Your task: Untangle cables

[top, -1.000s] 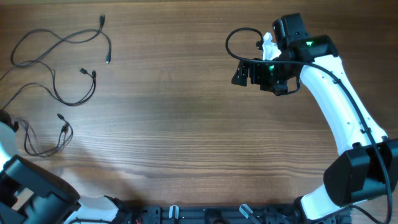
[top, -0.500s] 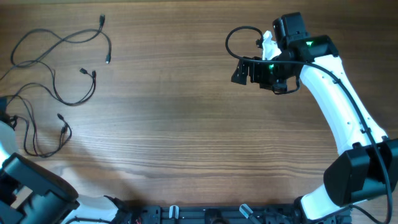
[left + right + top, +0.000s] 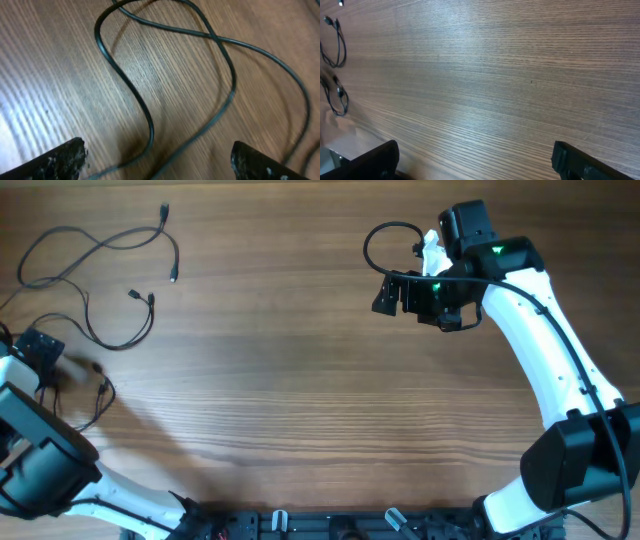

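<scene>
Overhead: left gripper [image 3: 45, 352] moved over cables [image 3: 152, 302], jaws wide; right gripper [image 3: 388, 295] unmoved, wide

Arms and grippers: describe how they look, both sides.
The right arm has white curved shells, black joints, a green light near the wrist and a thick black cable looping beside it. The left arm is the same white and black. The right gripper and left gripper are black. The left fingers show pale scuff specks.

The table's [image 3: 280, 380] whole middle lay bare — open passage; only the cables [image 3: 212, 36] cluttered its left side, strands looping loosely apart.
</scene>
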Robot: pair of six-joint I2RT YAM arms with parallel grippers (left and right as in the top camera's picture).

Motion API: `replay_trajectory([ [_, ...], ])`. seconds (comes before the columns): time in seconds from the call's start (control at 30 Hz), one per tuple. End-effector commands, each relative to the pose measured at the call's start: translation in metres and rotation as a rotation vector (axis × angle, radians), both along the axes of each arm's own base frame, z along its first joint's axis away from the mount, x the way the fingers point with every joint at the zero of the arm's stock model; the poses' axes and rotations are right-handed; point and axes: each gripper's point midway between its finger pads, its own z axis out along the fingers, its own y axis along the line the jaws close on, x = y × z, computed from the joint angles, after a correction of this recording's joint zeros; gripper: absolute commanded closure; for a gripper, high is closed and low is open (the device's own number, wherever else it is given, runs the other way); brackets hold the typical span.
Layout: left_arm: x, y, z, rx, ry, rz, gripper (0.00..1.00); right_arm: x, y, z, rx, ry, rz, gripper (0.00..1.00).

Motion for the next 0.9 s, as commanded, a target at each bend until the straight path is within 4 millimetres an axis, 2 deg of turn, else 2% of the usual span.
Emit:
replay_trajectory([
  [0.0,-0.001,0.012,-0.006,0.062,0.049,-0.002,0.08,-0.005,0.005,0.002,0.017,0.009,0.005,0.00],
  [0.17,-0.004,0.025,-0.003,0.123,0.060,0.035,0.18,-0.007,0.006,0.001,0.016,0.015,0.005,0.00],
  [0.33,0.001,0.029,-0.002,0.142,0.038,0.035,0.20,-0.005,0.009,0.002,0.023,0.013,-0.008,0.00],
  [0.47,0.001,0.029,-0.008,0.135,0.045,0.036,0.23,-0.007,0.012,0.002,0.022,0.014,0.001,0.00],
  [0.53,-0.003,0.030,-0.018,0.121,0.059,0.042,0.27,-0.007,0.013,0.002,0.022,0.012,0.003,0.00],
  [0.57,-0.005,0.030,-0.022,0.114,0.066,0.044,0.32,-0.007,0.013,0.002,0.022,0.012,0.004,0.00],
  [0.6,-0.007,0.031,-0.026,0.109,0.071,0.047,0.48,-0.007,0.012,0.002,0.022,0.014,0.004,0.00],
  [0.63,-0.009,0.032,-0.029,0.104,0.076,0.052,0.54,-0.008,0.012,0.002,0.021,0.017,0.004,0.00],
  [0.73,-0.015,0.038,-0.033,0.105,0.075,0.070,0.61,-0.009,0.012,0.001,0.019,0.025,0.003,0.00],
  [0.77,-0.017,0.041,-0.032,0.107,0.073,0.077,0.66,-0.009,0.012,0.001,0.019,0.025,0.003,0.00],
  [0.87,-0.025,0.048,-0.031,0.109,0.066,0.106,0.91,-0.009,0.012,0.001,0.019,0.025,0.003,0.00],
])
